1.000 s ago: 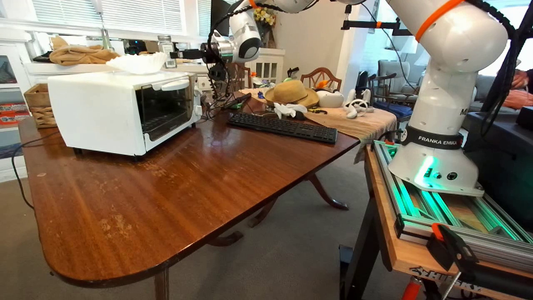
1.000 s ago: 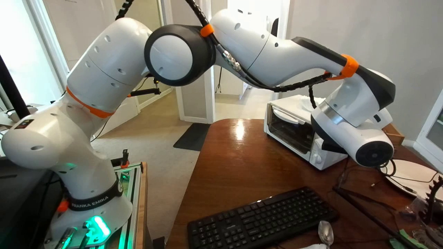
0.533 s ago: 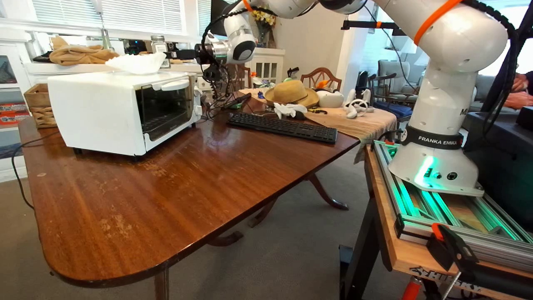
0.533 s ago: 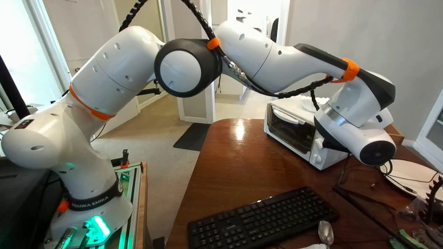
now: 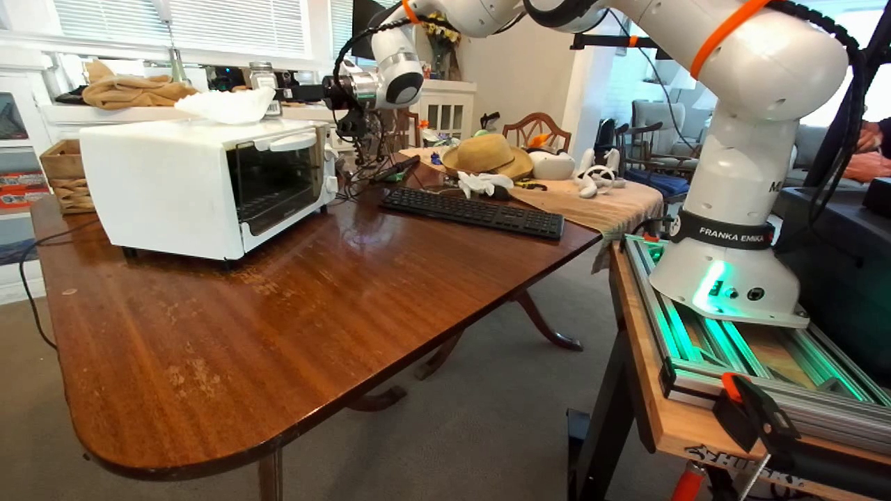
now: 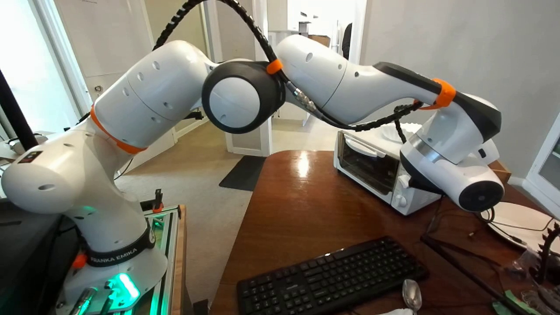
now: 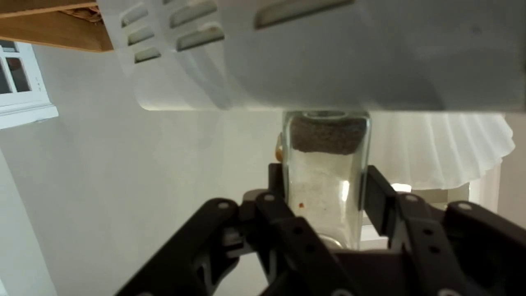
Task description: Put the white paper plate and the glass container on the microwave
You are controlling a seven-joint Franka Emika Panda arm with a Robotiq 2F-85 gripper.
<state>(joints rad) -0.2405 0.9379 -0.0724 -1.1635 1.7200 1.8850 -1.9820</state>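
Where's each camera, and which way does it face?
Wrist view: behind the black two-fingered gripper (visible), facing the clear glass jar between its fingers.
Exterior view: facing the white boxy microwave across the brown wooden table; white arm, gripper visible.
Exterior view: near the black keyboard, facing a grey wall; arm mostly hides gripper.
Both exterior views share the microwave and fluted white paper plate.

From here I see a white toaster oven (image 5: pixel 205 188), a white pleated paper plate (image 5: pixel 228 106), a clear glass jar (image 7: pixel 326 181) with brown contents (image 7: pixel 328 135), and a reddish-brown table (image 5: pixel 313 306) blotched paler.
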